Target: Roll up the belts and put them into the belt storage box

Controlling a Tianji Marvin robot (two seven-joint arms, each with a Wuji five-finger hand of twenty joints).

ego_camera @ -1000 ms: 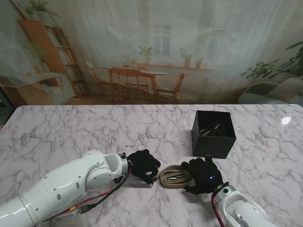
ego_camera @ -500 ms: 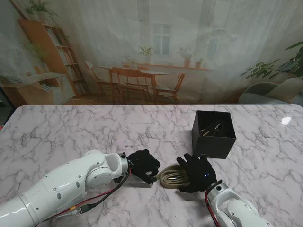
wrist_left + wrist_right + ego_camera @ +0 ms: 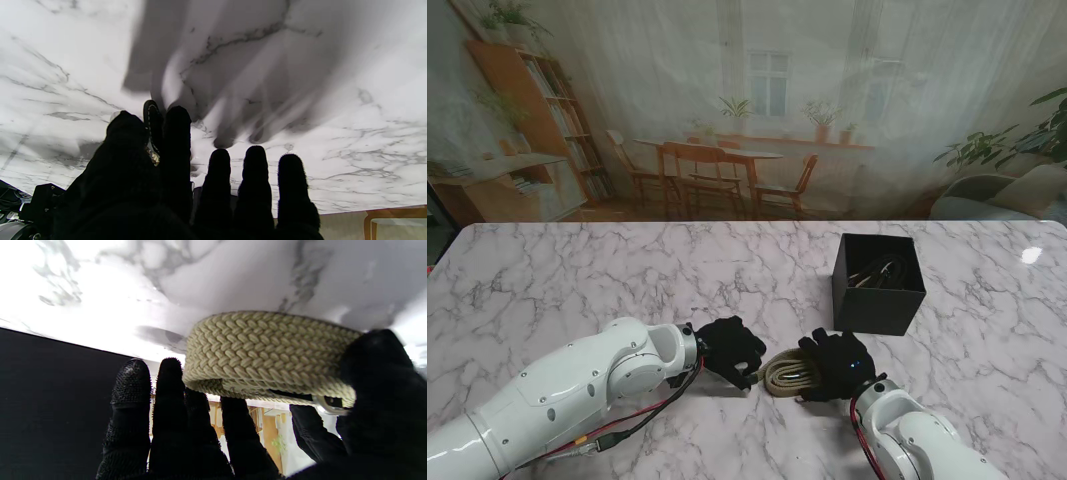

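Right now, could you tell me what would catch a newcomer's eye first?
Probably the coiled beige braided belt on the marble table, flanked by the two black-gloved hands: the left robot hand at one end, the right robot hand gripping the coil. Next, the black storage box, farther from me on the right.

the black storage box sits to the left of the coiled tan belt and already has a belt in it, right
Not quite: in the stand view the black storage box lies to the right of the coiled tan belt and farther from me. It does seem to hold a belt already.
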